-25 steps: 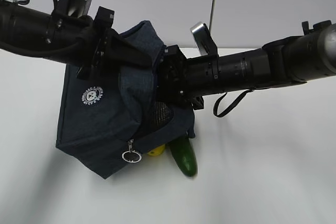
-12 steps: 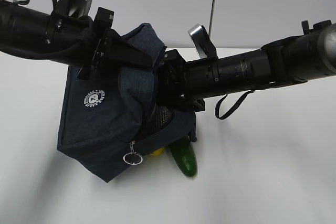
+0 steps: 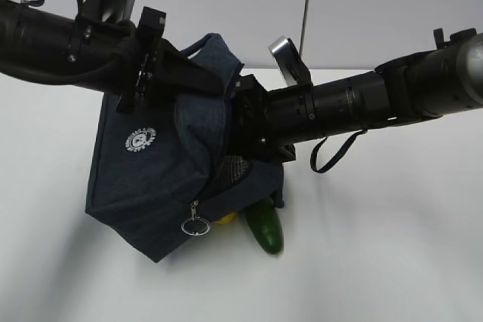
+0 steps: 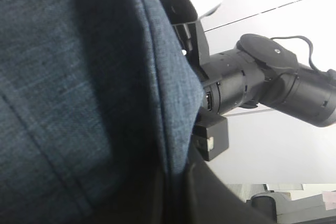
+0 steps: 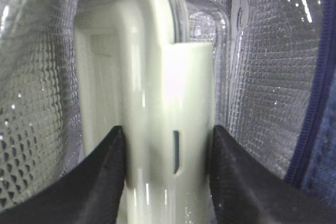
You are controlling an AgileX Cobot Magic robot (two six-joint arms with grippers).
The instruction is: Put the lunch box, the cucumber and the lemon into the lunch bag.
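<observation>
The navy lunch bag (image 3: 151, 175) hangs tilted above the table. My left gripper (image 3: 198, 79) is shut on its upper fabric edge; in the left wrist view that denim (image 4: 79, 98) fills the left of the frame and hides the fingertips. My right gripper (image 3: 240, 137) reaches into the bag's mouth, its fingertips hidden there. In the right wrist view it (image 5: 167, 145) is shut on the lunch box (image 5: 152, 93), sage-green lid edge toward the camera, with silver lining (image 5: 262, 77) all round. The cucumber (image 3: 264, 228) and the lemon (image 3: 223, 219) lie on the table under the bag's lower edge, the lemon mostly hidden.
A metal ring pull (image 3: 195, 225) dangles from the zipper at the bag's lower front. The white table (image 3: 377, 262) runs to the right and front of the bag. The right arm (image 4: 273, 85) shows close beside the bag in the left wrist view.
The bag and my left gripper have shifted slightly to the right. The right arm has tilted a little, still inside the bag. Cucumber and lemon have not moved.
</observation>
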